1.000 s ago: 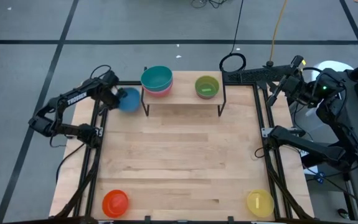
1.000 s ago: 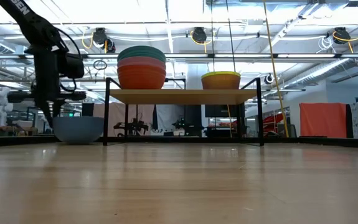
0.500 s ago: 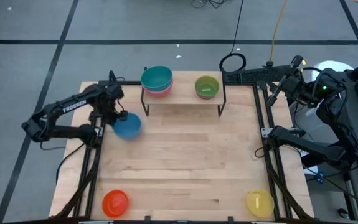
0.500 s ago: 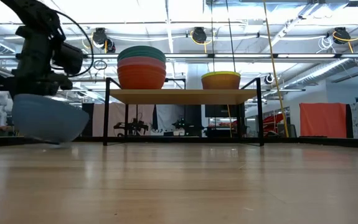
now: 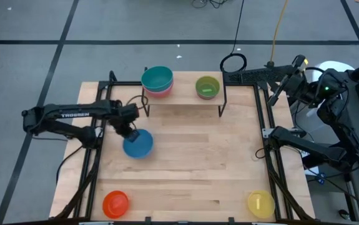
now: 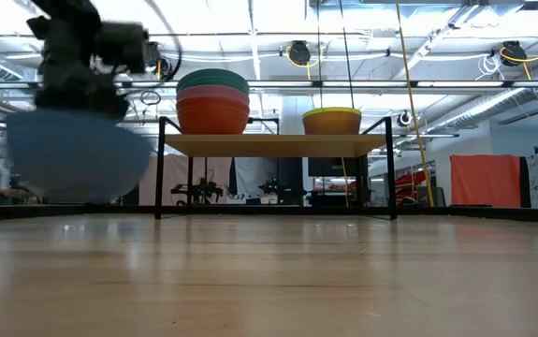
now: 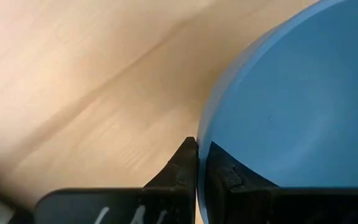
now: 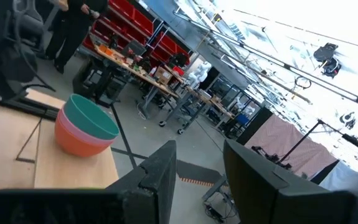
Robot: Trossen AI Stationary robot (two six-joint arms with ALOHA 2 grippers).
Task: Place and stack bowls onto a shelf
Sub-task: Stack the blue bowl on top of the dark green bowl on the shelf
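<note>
Carrying a blue bowl (image 5: 138,144) pinched by its rim, the left gripper (image 5: 128,129) hangs over the table (image 5: 185,162). Stacked bowls (image 5: 157,80) and a green bowl (image 5: 207,87) sit on the shelf (image 5: 183,97); the orange bowl (image 5: 115,203) and yellow bowl (image 5: 260,202) wait. The right gripper (image 8: 198,163) rests spread.

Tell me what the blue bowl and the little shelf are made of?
The blue bowl, pinched at its rim by the left gripper, looks like plastic: one even colour, smooth, thin-walled. The shelf seems to be a pale wooden board on thin black legs, probably metal, as they are very slim and straight.
</note>
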